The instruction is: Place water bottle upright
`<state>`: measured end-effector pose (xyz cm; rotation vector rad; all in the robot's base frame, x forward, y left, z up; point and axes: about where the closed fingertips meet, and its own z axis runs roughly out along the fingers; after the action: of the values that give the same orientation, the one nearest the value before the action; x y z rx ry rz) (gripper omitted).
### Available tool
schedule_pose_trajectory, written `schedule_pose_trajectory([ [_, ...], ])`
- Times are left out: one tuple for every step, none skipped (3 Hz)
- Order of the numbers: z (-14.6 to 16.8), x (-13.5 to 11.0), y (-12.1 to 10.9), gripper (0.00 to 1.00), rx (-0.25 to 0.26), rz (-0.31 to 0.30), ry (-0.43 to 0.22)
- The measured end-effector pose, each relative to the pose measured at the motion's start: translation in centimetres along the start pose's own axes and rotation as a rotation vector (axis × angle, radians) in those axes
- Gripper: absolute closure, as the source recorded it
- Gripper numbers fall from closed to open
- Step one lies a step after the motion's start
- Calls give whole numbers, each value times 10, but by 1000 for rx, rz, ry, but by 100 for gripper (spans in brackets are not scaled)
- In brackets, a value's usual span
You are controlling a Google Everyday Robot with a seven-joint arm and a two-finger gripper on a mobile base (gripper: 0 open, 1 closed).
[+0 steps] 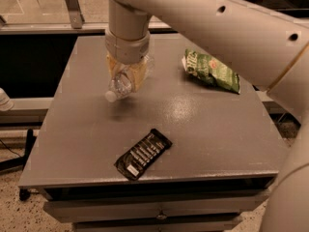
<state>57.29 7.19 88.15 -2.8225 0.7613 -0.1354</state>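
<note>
The water bottle (120, 84) is a small clear ribbed bottle with a white cap. It hangs tilted, cap pointing down and to the left, above the grey table (87, 129). My gripper (126, 75) is shut on the bottle's body and holds it off the surface over the table's left-centre. The bottle's upper body is hidden between the tan fingers (139, 74). A shadow lies on the table just below it.
A green chip bag (210, 70) lies at the table's back right. A black snack bar wrapper (143, 153) lies near the front edge. My large white arm (217, 28) spans the top right. A white object (5, 100) sits off the table's left edge.
</note>
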Motion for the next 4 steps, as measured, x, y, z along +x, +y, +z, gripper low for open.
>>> schedule_pose_trajectory([
  [-29, -5, -9, 100, 24, 206, -117],
  [-63, -3, -19, 100, 106, 441, -282],
  [-98, -5, -16, 100, 214, 688, -459],
  [-119, -1, -1, 100, 316, 921, -620],
])
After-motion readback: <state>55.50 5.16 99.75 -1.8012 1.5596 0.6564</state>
